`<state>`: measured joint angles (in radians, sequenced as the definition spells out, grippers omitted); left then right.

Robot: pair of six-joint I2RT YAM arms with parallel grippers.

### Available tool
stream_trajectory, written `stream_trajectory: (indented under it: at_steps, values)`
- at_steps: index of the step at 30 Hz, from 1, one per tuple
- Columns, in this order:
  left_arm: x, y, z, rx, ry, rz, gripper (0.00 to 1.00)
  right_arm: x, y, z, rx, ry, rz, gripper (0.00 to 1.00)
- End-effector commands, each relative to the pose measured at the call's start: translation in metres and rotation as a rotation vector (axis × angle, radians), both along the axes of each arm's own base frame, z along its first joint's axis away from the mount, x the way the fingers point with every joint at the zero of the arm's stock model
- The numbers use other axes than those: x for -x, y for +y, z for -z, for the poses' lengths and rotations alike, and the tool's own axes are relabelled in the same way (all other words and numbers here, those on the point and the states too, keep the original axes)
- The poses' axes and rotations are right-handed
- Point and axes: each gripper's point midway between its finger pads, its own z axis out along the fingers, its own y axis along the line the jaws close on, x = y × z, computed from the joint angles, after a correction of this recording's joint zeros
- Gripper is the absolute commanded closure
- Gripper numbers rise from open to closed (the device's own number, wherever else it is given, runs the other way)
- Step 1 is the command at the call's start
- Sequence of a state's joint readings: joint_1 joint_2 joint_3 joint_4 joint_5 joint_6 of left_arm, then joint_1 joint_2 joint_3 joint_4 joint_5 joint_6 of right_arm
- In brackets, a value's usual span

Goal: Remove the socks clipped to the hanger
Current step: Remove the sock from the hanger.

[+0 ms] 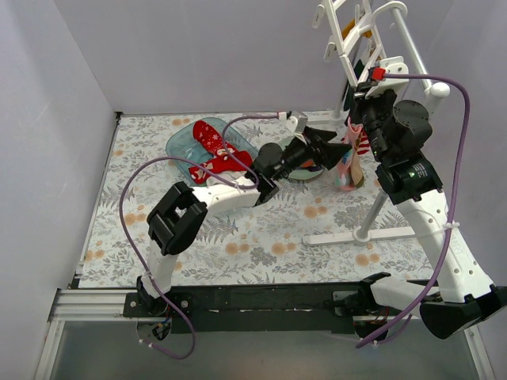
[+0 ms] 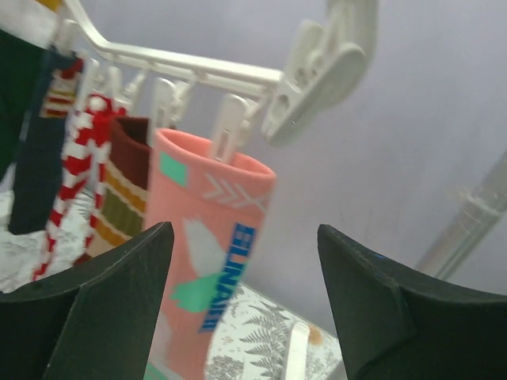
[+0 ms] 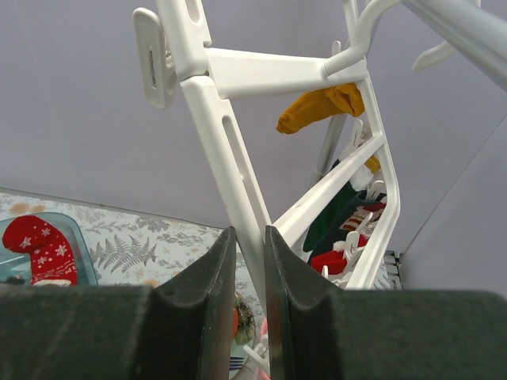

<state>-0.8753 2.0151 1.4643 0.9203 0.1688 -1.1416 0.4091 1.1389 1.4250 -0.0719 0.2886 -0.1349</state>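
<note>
Presently the left end effector is seen released, its jaws spread wide just before the pink sock, which hangs upright from a clip on the hanger. The sock's body should be enclosed below the cuff, then drawn steadily downward so that the clip is slipped rather than strained. Farther up, the right end effector is clenched on one of the hanger's bars; that brace should be kept firm. Beyond, a striped sock is clipped too.

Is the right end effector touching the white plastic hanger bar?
Touching. The right wrist view shows the right end effector shut on the white plastic hanger bar, no gap visible.
</note>
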Motion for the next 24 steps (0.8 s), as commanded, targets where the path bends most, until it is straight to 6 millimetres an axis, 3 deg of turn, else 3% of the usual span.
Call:
stream_trajectory:
  at_steps: [1, 12, 18, 24]
  values:
    - [0.018, -0.013, 0.001, -0.036, -0.033, -0.002, 0.25, 0.006, 0.001, -0.030, -0.054, -0.083, -0.008, 0.86]
    - [-0.007, -0.035, 0.068, -0.126, 0.068, -0.142, 0.18, 0.007, 0.000, -0.030, -0.057, -0.084, -0.009, 0.87]
    - [0.003, -0.056, 0.103, -0.171, 0.097, -0.114, 0.17, 0.007, 0.000, -0.034, -0.065, -0.104, -0.007, 0.88]
    - [0.012, -0.066, 0.111, -0.180, 0.082, -0.170, 0.21, 0.009, -0.002, -0.035, -0.071, -0.111, 0.000, 0.88]
